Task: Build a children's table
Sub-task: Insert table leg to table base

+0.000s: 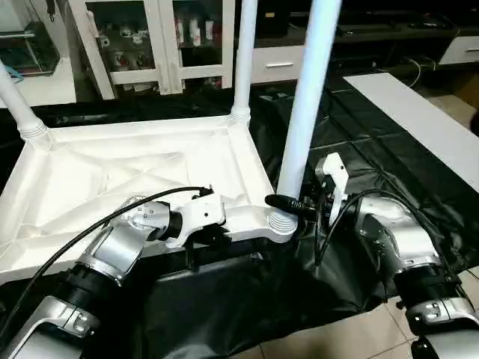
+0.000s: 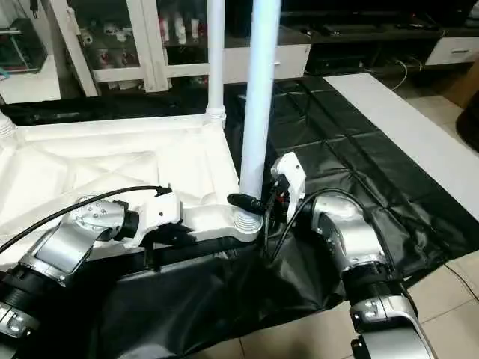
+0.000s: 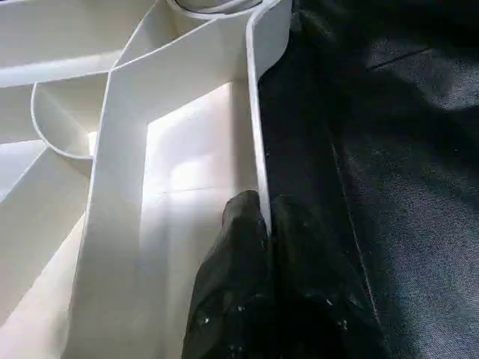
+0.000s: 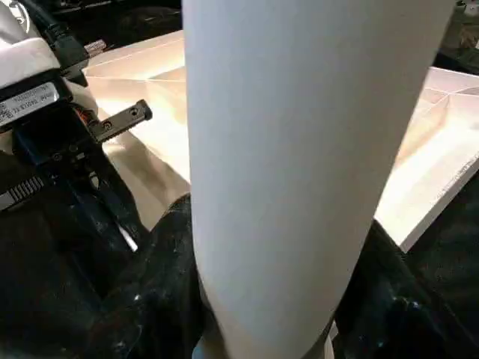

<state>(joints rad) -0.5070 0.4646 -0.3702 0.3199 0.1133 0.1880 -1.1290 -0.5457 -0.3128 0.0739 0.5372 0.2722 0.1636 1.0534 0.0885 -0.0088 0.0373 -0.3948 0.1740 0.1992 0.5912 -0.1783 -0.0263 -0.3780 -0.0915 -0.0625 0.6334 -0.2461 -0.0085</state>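
Children's table upside down, both hands gripping it

Your left hand (image 3: 262,224) is pinched tight on the thin near rim of the tabletop (image 1: 142,168), one black finger on either side of the wall. Your right hand (image 4: 269,299) is closed around the nearest leg (image 1: 307,112) just above its socket, its fingers half apart with the tube between them.

You can count three legs standing: the one you hold at the near right corner, a second (image 1: 245,52) at the far right corner, and a third (image 1: 19,105) at the far left corner. All three point up, long axes near vertical. One tabletop lies flat, ribbed underside upward.

It rests on the table (image 1: 359,149), draped in black sheeting. Beyond are white glass-fronted cabinets (image 1: 157,45) and, below you, tiled floor (image 1: 329,336).
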